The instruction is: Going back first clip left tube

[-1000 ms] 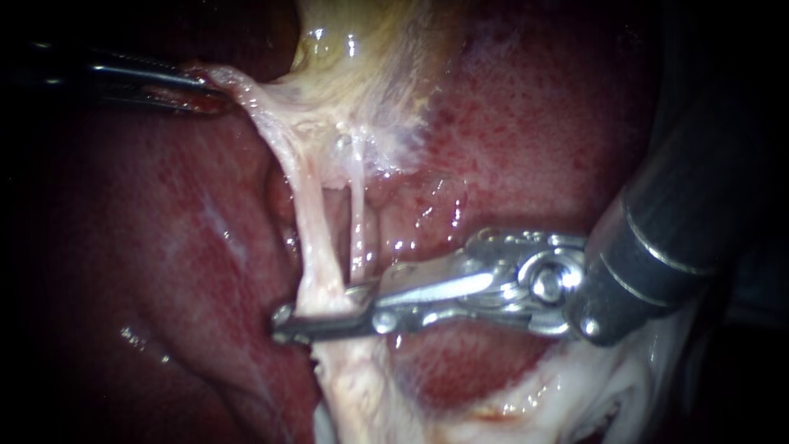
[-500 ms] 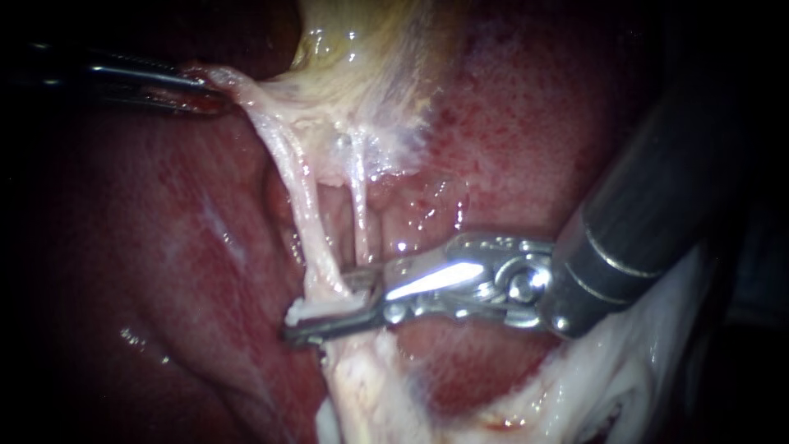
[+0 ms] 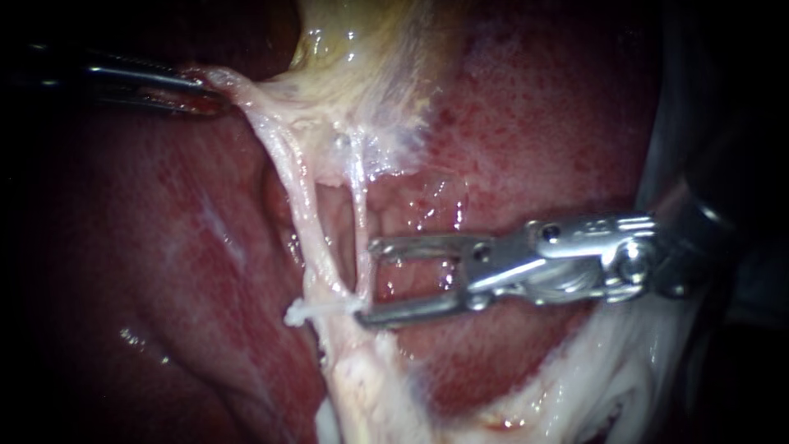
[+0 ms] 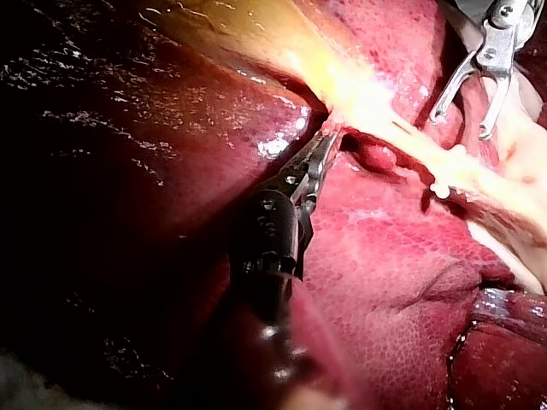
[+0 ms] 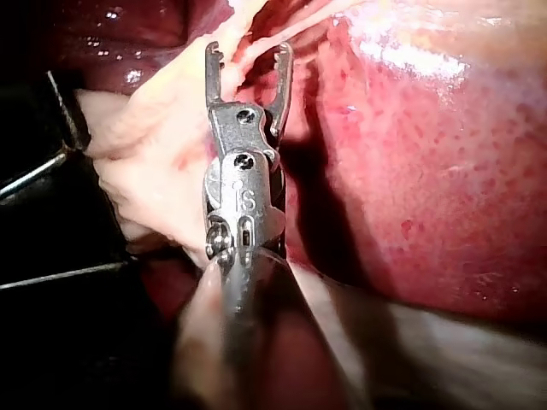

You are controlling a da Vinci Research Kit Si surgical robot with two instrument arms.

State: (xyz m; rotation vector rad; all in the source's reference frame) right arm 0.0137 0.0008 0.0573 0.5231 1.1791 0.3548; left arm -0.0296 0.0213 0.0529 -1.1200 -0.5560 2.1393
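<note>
A: Endoscope view, left to right. Far left: left instrument, jaws clamped on pale tissue at the gallbladder edge, drawn taut to the left. Next: left tube, running from that tissue toward the near side, pale clip across its near end. Just right of it: a thinner tube. Then right instrument, in from the right over the liver, jaws apart, gripping nothing.

B: Clear of the clip?

A: Cannot tell for the nearer jaw: tip right at the clip's right end, touching or just beside. Farther jaw tip just right of the thinner tube, not gripping it.

B: Right wrist view agrees: wide gap between the jaws, empty. Reads as the retreat, clip seated, release done. How to finish cleanly?

A: Judgement only: back straight out to the right along its own axis. No sideways swing, no closing until both tips well clear of both tubes. Watch the nearer tip: risk of snagging the clip's end and twisting it or dragging it along the left tube. Go slow at the start, faster once clear. Hold the left traction steady to keep the tubes taut and apart. Check the clip square across the left tube before leaving.
</note>
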